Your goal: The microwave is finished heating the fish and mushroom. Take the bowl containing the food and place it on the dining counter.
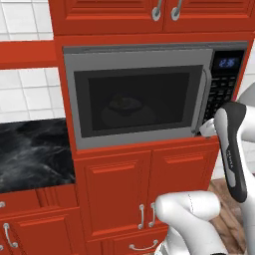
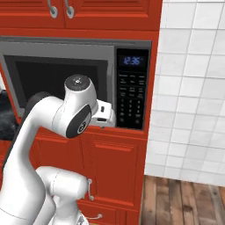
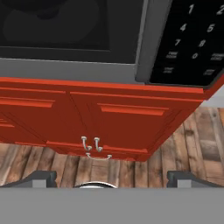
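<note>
Grey microwave [image 1: 139, 94] w/ dark door, red cabinets [image 1: 149, 194]

Glossy white rounded arm [image 2: 52, 118] with dark grey joint caps and bands.

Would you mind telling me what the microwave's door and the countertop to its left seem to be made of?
The microwave door looks like brushed grey steel around a dark tinted glass pane: flat matte frame, with the bowl dimly visible through it. The countertop looks like polished black marble, judging by its white veining and gloss.
</note>
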